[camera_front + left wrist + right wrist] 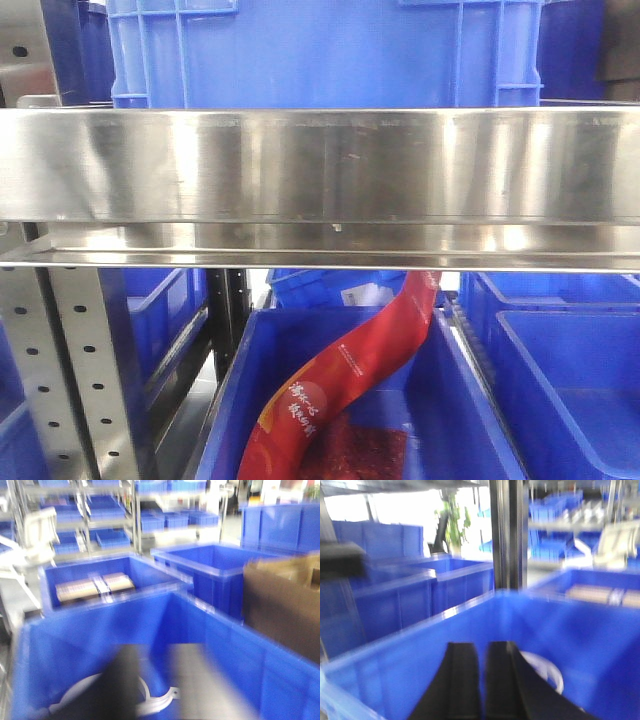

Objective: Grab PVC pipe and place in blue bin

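Observation:
In the blurred left wrist view, my left gripper (160, 650) hangs over a blue bin (75, 635). Its two dark fingers stand apart with blue showing between them. A white curved PVC piece (162, 702) with a flat tab lies in the bin below and behind the fingers; I cannot tell if it touches them. In the right wrist view, my right gripper (482, 645) is shut to a thin slit with nothing in it, inside a blue bin (420, 645). A white curved piece (547, 672) lies just right of its fingers. Neither gripper shows in the front view.
A steel shelf beam (320, 180) fills the front view, with a blue crate (320, 50) above it. Below, a blue bin (230, 400) holds a red bag (350, 370). More blue bins (210, 565), a brown cardboard box (285, 605) and a steel post (507, 535) stand around.

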Controlling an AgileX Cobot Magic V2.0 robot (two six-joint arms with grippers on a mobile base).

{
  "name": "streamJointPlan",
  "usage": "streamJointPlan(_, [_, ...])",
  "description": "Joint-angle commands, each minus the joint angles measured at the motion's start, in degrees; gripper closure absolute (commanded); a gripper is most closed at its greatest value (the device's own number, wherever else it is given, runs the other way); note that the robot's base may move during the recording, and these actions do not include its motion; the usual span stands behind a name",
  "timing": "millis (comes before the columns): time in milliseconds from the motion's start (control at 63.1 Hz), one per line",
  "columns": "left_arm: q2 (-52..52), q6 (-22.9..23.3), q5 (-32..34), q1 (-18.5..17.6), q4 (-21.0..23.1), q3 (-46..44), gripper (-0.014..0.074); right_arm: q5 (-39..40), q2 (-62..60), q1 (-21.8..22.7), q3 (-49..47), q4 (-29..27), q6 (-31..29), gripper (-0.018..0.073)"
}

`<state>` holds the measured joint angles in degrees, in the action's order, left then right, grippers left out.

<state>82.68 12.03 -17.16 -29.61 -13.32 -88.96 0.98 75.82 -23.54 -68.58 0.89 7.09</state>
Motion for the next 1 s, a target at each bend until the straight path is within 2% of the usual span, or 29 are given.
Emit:
streamJointPlan(0, [-2.6,0.0,-6.4,0.3,-0.3,-0.5,0.0707,-3.2,-1.2,0.0,-1.1,-0.1,-0.2,0.0727])
streamJointPlan(127, [-6.5,1.1,-13.7,2.0,-0.5,-0.5,0.0707,-5.8,-3.7,0.5,-1.1,-0.1,-0.2,0.0727])
streamJointPlan(269, [-12.1,2.3,-14.7,4.6,0.1,-0.5,0.0707,-12.3,-8.8,0.5,-1.1,-0.1,-0.2,0.0727])
streamJointPlan(365, [-16.8,2.3,-15.6,5.3,-0.1,0.5,0.0707,-19.0,-12.7,0.5,-1.1,-0.1,-0.1,0.0727])
streamJointPlan(444, [-21.0,2.3,-15.6,5.3,-0.6,3.1,0.0707,-20.4,-15.2,0.5,0.1,-0.1,0.1,0.0727])
streamJointPlan(571, [-28.3,2.3,-14.0,5.3,-0.8,10.7,0.0707,-16.2,-19.0,0.5,5.6,-0.1,0.1,0.0727])
streamJointPlan(682, [-34.8,2.3,-10.5,5.3,-0.8,20.9,0.0707,-6.5,-22.1,0.5,13.1,-0.1,0.1,0.0727])
streamJointPlan(793, [-41.5,2.3,-5.9,5.3,-1.4,31.7,0.0707,-0.2,-24.6,0.5,20.6,-0.1,0.1,0.0727])
streamJointPlan(983, [-49.2,2.4,-4.1,5.3,-1.2,44.2,0.0707,-0.4,-29.1,0.5,29.9,-0.1,0.1,0.0727])
